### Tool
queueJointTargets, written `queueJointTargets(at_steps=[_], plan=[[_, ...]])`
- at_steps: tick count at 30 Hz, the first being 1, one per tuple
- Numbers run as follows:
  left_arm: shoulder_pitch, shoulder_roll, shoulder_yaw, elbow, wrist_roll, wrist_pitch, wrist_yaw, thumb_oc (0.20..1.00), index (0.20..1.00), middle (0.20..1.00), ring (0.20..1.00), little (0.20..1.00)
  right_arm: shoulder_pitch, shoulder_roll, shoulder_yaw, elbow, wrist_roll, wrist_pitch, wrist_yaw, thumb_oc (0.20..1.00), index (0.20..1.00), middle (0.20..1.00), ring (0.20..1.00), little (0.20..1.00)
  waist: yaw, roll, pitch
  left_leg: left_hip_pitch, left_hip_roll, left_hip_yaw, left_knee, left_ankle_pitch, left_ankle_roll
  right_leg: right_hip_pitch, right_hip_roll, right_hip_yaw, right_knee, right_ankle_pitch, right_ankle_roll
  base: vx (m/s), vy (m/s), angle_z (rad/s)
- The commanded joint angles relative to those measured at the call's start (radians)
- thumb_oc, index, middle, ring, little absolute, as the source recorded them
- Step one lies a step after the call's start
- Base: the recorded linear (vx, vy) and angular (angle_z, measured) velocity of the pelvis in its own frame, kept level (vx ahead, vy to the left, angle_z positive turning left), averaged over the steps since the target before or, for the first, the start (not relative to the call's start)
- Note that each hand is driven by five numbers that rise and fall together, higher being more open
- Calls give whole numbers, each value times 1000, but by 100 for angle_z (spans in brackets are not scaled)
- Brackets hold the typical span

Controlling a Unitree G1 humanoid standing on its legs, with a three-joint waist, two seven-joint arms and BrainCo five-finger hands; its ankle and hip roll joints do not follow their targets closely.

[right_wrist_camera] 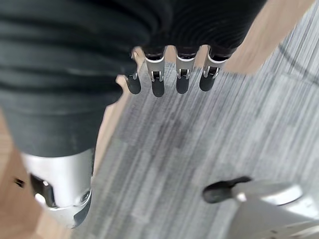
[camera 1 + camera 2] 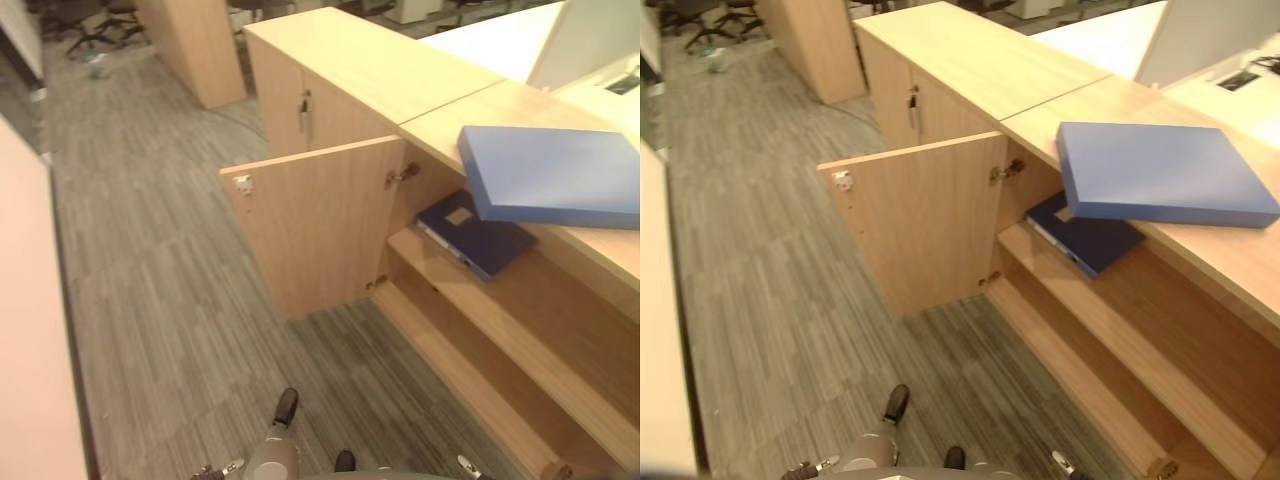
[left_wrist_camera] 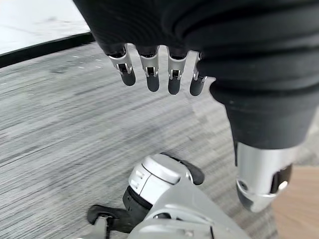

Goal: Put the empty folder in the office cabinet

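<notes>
Left eye view shows the blue folder [image 2: 555, 175] lying at three o'clock on the cabinet top [image 2: 400, 75], overhanging the open shelf [image 2: 500, 300], door [image 2: 320, 225] swung wide for access, while left hand [image 3: 159, 74] and right hand [image 1: 169, 74] hang with relaxed, empty fingers.

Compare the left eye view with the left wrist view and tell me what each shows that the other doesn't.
The left eye view alone shows the open cabinet door, a blue folder lying on the cabinet top with its edge overhanging, and a dark folder on the upper shelf. The left wrist view alone shows the left hand hanging with straight fingers, holding nothing. Both share the grey striped carpet.
</notes>
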Motion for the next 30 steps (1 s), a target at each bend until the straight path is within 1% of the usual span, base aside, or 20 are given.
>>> queueJointTargets(at_steps=[1, 3, 4, 5, 7, 8, 11, 14, 15, 16, 17, 18, 19, 21, 22, 24, 25, 26, 28, 30], plan=[[-21, 7, -51, 32, 24, -21, -7, 1000, 1000, 1000, 1000, 1000, 35, -7, -9, 8, -30, -2, 16, 1000, 1000, 1000, 1000, 1000, 2, 16, -31, 52, -16, 44, 43, -32, 59, -49, -137, 21, 113, -91, 156, 194, 261, -91], [-26, 13, -61, 28, 49, -17, -8, 1000, 1000, 1000, 1000, 1000, 32, -1, -11, 14, -30, 4, 17, 1000, 1000, 1000, 1000, 1000, -8, 14, -41, 72, -27, 80, 38, -50, 80, -58, -156, 63, 117, -85, 172, 133, 232, -50], [-26, 13, -61, 28, 49, -17, -8, 1000, 1000, 1000, 1000, 1000, 32, -1, -11, 14, -30, 4, 17, 1000, 1000, 1000, 1000, 1000, -5, 13, -41, 73, -27, 83, 39, -50, 80, -59, -156, 65, 118, -85, 172, 87, 244, -50], [-34, 18, -70, 19, 61, -18, -7, 1000, 1000, 1000, 1000, 1000, 28, 4, -8, 16, -33, 9, 18, 1000, 1000, 1000, 1000, 1000, -15, 13, -45, 84, -39, 112, 38, -67, 105, -74, -170, 97, 127, -77, 187, 68, 239, -61], [-59, 22, -99, -4, 80, -21, -13, 1000, 1000, 1000, 1000, 1000, 10, 6, -4, 10, -38, 12, 20, 1000, 1000, 1000, 1000, 1000, -31, 17, -46, 97, -56, 165, 41, -95, 134, -105, -191, 142, 150, -65, 209, 76, 332, -95], [-59, 22, -99, -4, 80, -21, -13, 1000, 1000, 1000, 1000, 1000, 10, 6, -4, 10, -38, 12, 20, 1000, 1000, 1000, 1000, 1000, -30, 17, -46, 97, -56, 166, 41, -95, 134, -105, -191, 143, 150, -65, 209, 36, 270, -96], [-80, 32, -139, -26, 128, -21, -36, 1000, 1000, 1000, 1000, 1000, -14, 6, 2, -1, -59, 18, 28, 1000, 1000, 1000, 1000, 1000, -53, 24, -36, 110, -71, 239, 44, -123, 164, -155, -218, 180, 172, -31, 238, -7, 259, -64], [-85, 40, -150, -27, 149, -19, -45, 1000, 1000, 1000, 1000, 1000, -39, 0, 8, -4, -70, 19, 29, 1000, 1000, 1000, 1000, 1000, -55, 28, -29, 109, -69, 297, 42, -133, 174, -196, -227, 185, 174, 0, 251, -37, 142, -102], [-84, 43, -149, -28, 149, -18, -48, 1000, 1000, 1000, 1000, 1000, -44, 2, 10, -5, -70, 20, 31, 1000, 1000, 1000, 1000, 1000, -54, 29, -25, 111, -67, 319, 43, -139, 176, -205, -234, 169, 174, 10, 255, -51, 134, -101], [-81, 46, -148, -31, 151, -16, -50, 1000, 1000, 1000, 1000, 1000, -49, 3, 11, -7, -69, 20, 33, 1000, 1000, 1000, 1000, 1000, -50, 30, -18, 116, -62, 352, 44, -146, 176, -218, -245, 133, 176, 21, 256, -50, 119, -84], [-77, 49, -141, -33, 149, -14, -49, 1000, 1000, 1000, 1000, 1000, -53, 5, 15, -18, -69, 14, 33, 1000, 1000, 1000, 1000, 1000, -43, 34, -14, 123, -52, 396, 45, -155, 175, -228, -270, 26, 184, 27, 250, -48, 101, -77], [-77, 50, -137, -37, 142, -13, -49, 1000, 1000, 1000, 1000, 1000, -55, 8, 18, -27, -65, 10, 32, 1000, 1000, 1000, 1000, 1000, -37, 35, -8, 134, -46, 419, 44, -162, 175, -222, -284, -44, 190, 22, 246, -28, 64, -89], [-78, 51, -136, -37, 143, -13, -49, 1000, 1000, 1000, 1000, 1000, -55, 8, 18, -27, -65, 10, 32, 1000, 1000, 1000, 1000, 1000, -37, 35, -10, 131, -46, 420, 44, -160, 175, -224, -284, -44, 188, 25, 245, -13, 46, -125], [-80, 49, -126, -54, 128, -14, -44, 1000, 1000, 1000, 1000, 1000, -60, 15, 30, -41, -56, 5, 29, 1000, 1000, 1000, 1000, 1000, -32, 39, -11, 168, -42, 472, 14, -162, 177, -225, -300, -158, 217, 18, 237, 24, 68, -114], [-84, 49, -124, -62, 121, -14, -42, 1000, 1000, 1000, 1000, 1000, -66, 16, 35, -45, -55, 3, 26, 1000, 1000, 1000, 1000, 1000, -29, 37, -11, 183, -41, 489, 0, -162, 176, -231, -299, -184, 220, 21, 238, 37, 43, -66], [-89, 47, -126, -67, 119, -15, -42, 1000, 1000, 1000, 1000, 1000, -71, 16, 39, -46, -55, 2, 23, 1000, 1000, 1000, 1000, 1000, -29, 33, -14, 197, -41, 502, -12, -162, 174, -229, -294, -207, 206, 25, 239, 90, -34, -64], [-106, 46, -140, -83, 110, -16, -37, 1000, 1000, 1000, 1000, 1000, -88, 18, 49, -47, -60, 1, 13, 1000, 1000, 1000, 1000, 1000, -32, 32, -14, 230, -33, 520, -36, -181, 164, -241, -272, -247, 181, 34, 246, 140, -93, -51], [-118, 46, -147, -100, 103, -18, -37, 1000, 1000, 1000, 1000, 1000, -98, 17, 55, -50, -64, 1, 11, 1000, 1000, 1000, 1000, 1000, -37, 30, -8, 234, -32, 530, -39, -176, 163, -270, -264, -273, 174, 49, 245, 166, -128, -38], [-132, 46, -157, -118, 98, -18, -38, 1000, 1000, 1000, 1000, 1000, -106, 16, 57, -47, -65, 5, 7, 1000, 1000, 1000, 1000, 1000, -44, 32, -2, 245, -26, 532, -41, -180, 160, -276, -253, -283, 164, 47, 245, 98, -96, -40], [-152, 37, -179, -135, 91, -25, -42, 1000, 1000, 1000, 1000, 1000, -94, 19, 61, -29, -62, 5, 3, 1000, 1000, 1000, 1000, 1000, -57, 16, -15, 269, -22, 536, -45, -193, 147, -234, -221, -263, 111, 36, 232, 210, -167, -17]])
